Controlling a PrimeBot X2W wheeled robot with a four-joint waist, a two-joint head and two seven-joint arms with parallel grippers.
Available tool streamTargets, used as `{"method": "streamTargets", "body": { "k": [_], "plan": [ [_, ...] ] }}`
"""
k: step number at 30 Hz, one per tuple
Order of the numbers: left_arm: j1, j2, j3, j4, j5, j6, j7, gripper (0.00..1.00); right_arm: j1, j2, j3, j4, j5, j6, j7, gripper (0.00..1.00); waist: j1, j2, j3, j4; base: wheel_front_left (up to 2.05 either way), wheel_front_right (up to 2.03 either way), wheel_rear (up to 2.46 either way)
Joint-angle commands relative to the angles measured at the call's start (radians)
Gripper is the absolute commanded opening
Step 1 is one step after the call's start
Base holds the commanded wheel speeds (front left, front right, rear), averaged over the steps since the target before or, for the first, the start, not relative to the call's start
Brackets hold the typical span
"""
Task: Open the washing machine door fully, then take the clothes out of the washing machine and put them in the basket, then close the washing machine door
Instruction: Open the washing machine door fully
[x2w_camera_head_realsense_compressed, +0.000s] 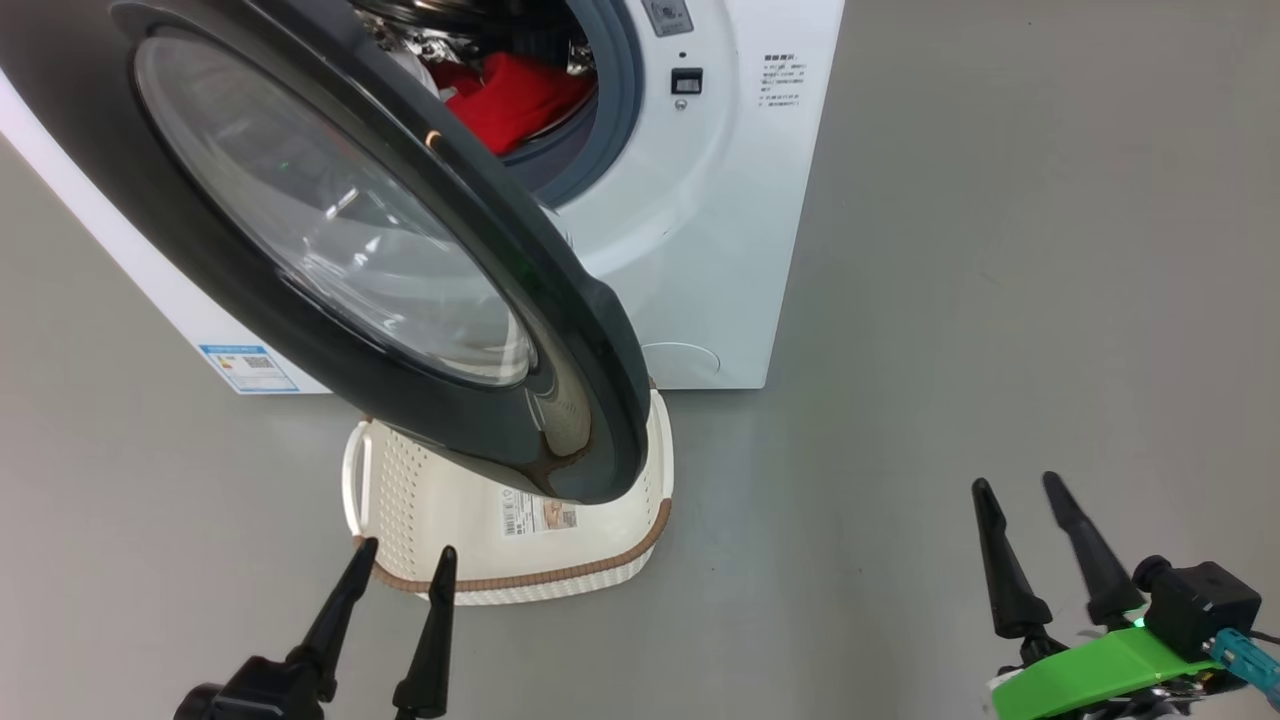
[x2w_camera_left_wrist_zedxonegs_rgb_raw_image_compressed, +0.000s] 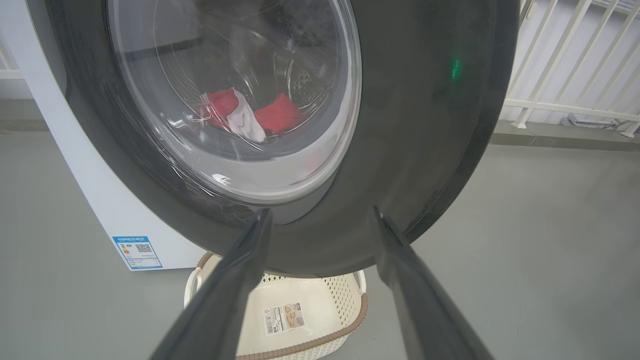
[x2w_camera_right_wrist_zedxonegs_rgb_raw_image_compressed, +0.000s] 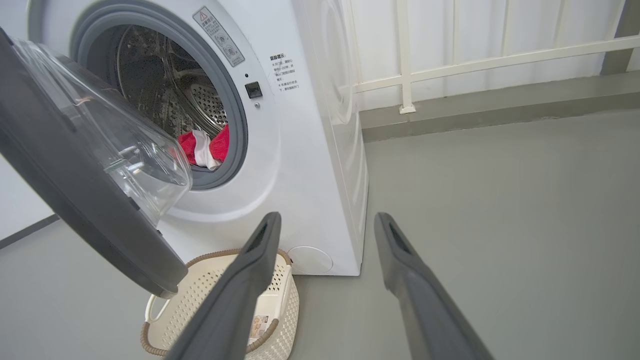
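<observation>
The washing machine door (x2w_camera_head_realsense_compressed: 380, 250) stands partly open, its black rim and glass bowl swung out over the basket (x2w_camera_head_realsense_compressed: 600, 575). Red and white clothes (x2w_camera_head_realsense_compressed: 520, 95) lie inside the washing machine (x2w_camera_head_realsense_compressed: 690, 220) drum, also seen through the door glass as clothes (x2w_camera_left_wrist_zedxonegs_rgb_raw_image_compressed: 250, 117) and past the door edge as clothes (x2w_camera_right_wrist_zedxonegs_rgb_raw_image_compressed: 205, 147). My left gripper (x2w_camera_head_realsense_compressed: 405, 555) is open and empty, just in front of the basket's near rim, below the door (x2w_camera_left_wrist_zedxonegs_rgb_raw_image_compressed: 425, 125). My right gripper (x2w_camera_head_realsense_compressed: 1020, 490) is open and empty over bare floor at the right, well clear of the machine (x2w_camera_right_wrist_zedxonegs_rgb_raw_image_compressed: 300, 150) and basket (x2w_camera_right_wrist_zedxonegs_rgb_raw_image_compressed: 200, 300).
Grey floor surrounds the machine. A white railing (x2w_camera_right_wrist_zedxonegs_rgb_raw_image_compressed: 450, 65) runs along the wall behind it, above a low grey kerb. The door (x2w_camera_right_wrist_zedxonegs_rgb_raw_image_compressed: 75, 190) overhangs most of the basket (x2w_camera_left_wrist_zedxonegs_rgb_raw_image_compressed: 300, 310). A blue sticker (x2w_camera_head_realsense_compressed: 248, 368) sits low on the machine's front.
</observation>
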Motion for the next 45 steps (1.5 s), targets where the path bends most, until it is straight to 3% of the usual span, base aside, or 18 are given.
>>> {"method": "streamTargets", "body": {
  "k": [1,2,3,4,9,14,15,16,18,23,24,26,35,45],
  "plan": [
    [-0.008,0.009,0.03,-0.024,0.01,-0.005,-0.012,1.0,-0.013,-0.004,0.035,-0.029,0.021,0.005,-0.009,0.68,0.0,0.0,0.001,0.001,0.0,0.0,0.0],
    [-0.008,0.009,0.03,-0.024,0.009,-0.005,-0.012,1.0,-0.02,-0.003,0.041,-0.031,0.046,0.005,-0.009,0.36,0.0,0.0,0.001,0.001,0.0,0.0,0.0],
    [-0.008,0.009,0.03,-0.023,0.009,-0.005,-0.012,1.0,-0.028,-0.001,0.049,-0.031,0.074,0.005,-0.009,0.15,0.0,0.0,0.001,0.002,0.0,0.0,0.0],
    [-0.007,0.009,0.029,-0.023,0.009,-0.005,-0.012,1.0,-0.037,0.0,0.061,-0.03,0.104,0.005,-0.009,0.0,0.0,0.0,0.001,0.003,0.0,0.0,0.0],
    [-0.001,0.007,0.019,-0.022,0.009,-0.005,-0.012,1.0,-0.117,-0.006,0.154,-0.03,0.308,0.005,-0.009,0.0,0.0,0.0,-0.001,0.014,0.0,0.0,0.0],
    [-0.004,0.005,0.002,-0.022,0.006,-0.005,-0.012,1.0,-0.238,-0.038,0.305,-0.032,0.607,0.005,-0.009,0.0,0.0,0.0,0.007,0.037,0.0,0.0,0.0],
    [-0.008,0.003,-0.003,-0.021,0.003,-0.005,-0.012,1.0,-0.286,-0.055,0.371,-0.021,0.764,0.005,0.005,0.0,0.0,0.0,0.011,0.05,0.0,0.0,0.0],
    [-0.008,0.003,-0.003,-0.021,0.003,-0.005,-0.012,1.0,-0.286,-0.055,0.371,-0.021,0.764,0.005,0.005,0.0,0.0,0.0,0.011,0.05,0.0,0.0,0.0],
    [-0.012,0.001,-0.012,-0.02,-0.001,-0.005,-0.012,1.0,-0.36,-0.091,0.439,-0.024,0.956,0.005,0.078,0.0,0.0,0.0,0.021,0.071,0.0,0.0,0.0],
    [-0.024,-0.002,-0.023,-0.017,-0.011,-0.005,-0.012,1.0,-0.455,-0.119,0.456,-0.028,1.191,0.005,0.243,0.0,0.0,0.0,0.044,0.107,0.0,0.0,0.0],
    [-0.024,-0.002,-0.023,-0.017,-0.011,-0.005,-0.012,1.0,-0.455,-0.119,0.456,-0.028,1.191,0.005,0.243,0.0,0.0,0.0,0.044,0.107,0.0,0.0,0.0],
    [-0.032,-0.003,-0.033,-0.015,-0.018,-0.005,-0.012,1.0,-0.502,-0.129,0.441,-0.014,1.279,0.005,0.356,0.0,0.0,0.0,0.061,0.128,0.0,0.0,0.0],
    [-0.06,-0.005,-0.058,-0.012,-0.044,-0.005,-0.012,1.0,-0.609,-0.146,0.398,0.083,1.413,0.005,0.647,0.0,0.0,0.0,0.102,0.173,0.0,0.0,0.0],
    [-0.07,-0.005,-0.08,-0.003,-0.086,-0.005,-0.012,1.0,-0.692,-0.126,0.419,0.185,1.399,0.005,0.818,0.0,0.0,0.0,0.099,0.217,0.0,0.0,0.0]
  ]
}}
